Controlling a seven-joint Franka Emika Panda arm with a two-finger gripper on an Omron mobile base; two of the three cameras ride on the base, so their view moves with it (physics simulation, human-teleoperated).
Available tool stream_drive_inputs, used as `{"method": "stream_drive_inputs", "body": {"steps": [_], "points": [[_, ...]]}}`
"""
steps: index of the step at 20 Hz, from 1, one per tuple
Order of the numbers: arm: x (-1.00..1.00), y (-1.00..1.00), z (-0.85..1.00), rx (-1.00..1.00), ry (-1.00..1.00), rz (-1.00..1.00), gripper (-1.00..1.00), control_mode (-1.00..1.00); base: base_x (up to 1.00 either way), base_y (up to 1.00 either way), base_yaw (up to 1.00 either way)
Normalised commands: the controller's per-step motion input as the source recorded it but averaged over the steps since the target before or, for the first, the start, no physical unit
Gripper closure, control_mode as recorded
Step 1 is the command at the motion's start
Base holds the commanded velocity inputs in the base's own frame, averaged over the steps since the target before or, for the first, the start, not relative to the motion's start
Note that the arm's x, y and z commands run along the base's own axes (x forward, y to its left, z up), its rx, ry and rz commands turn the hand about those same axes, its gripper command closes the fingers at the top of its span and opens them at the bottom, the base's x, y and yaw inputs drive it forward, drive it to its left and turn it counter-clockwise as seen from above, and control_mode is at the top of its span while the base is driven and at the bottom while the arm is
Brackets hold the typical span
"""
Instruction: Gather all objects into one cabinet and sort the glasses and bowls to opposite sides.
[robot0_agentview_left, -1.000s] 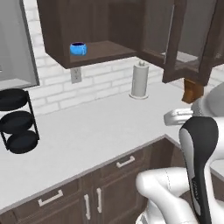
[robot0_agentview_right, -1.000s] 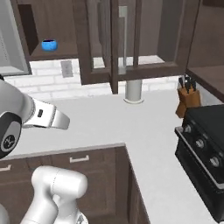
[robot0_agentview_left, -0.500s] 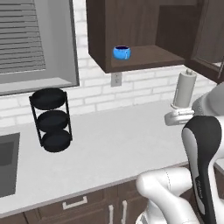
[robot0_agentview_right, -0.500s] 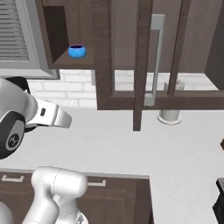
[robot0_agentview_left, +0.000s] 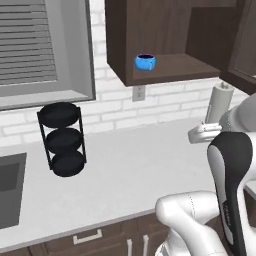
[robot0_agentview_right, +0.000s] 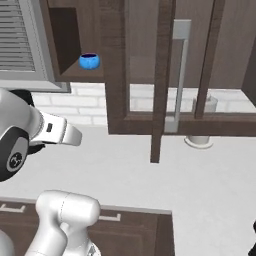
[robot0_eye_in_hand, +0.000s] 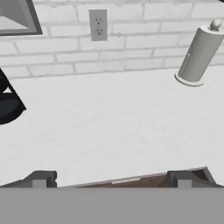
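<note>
The big bench (robot0_agentview_left: 130, 165) is white, and the cabinet (robot0_agentview_left: 165, 35) hangs above it with its door open. The blue bowl (robot0_agentview_left: 145, 62) sits on the cabinet shelf, near its left end. The claw (robot0_eye_in_hand: 111, 177) is over the bench with its fingers apart, holding nothing.

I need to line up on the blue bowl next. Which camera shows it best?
The left base view: the blue bowl sits unobstructed near the front left edge of the cabinet shelf. The right base view has the bowl smaller, tucked beside the open door. The hand view looks at the counter instead.
</note>
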Motion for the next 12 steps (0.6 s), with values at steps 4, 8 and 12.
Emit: {"method": "stream_drive_inputs", "body": {"steps": [4,8,12], "points": [[0.00,0.00,0.00,0.00,0.00,0.00,-1.00,1.00,0.23,-0.03,0.23],[0.00,0.00,0.00,0.00,0.00,0.00,-1.00,1.00,0.17,-0.04,0.25],[0.00,0.00,0.00,0.00,0.00,0.00,-1.00,1.00,0.13,-0.01,0.20]]}}
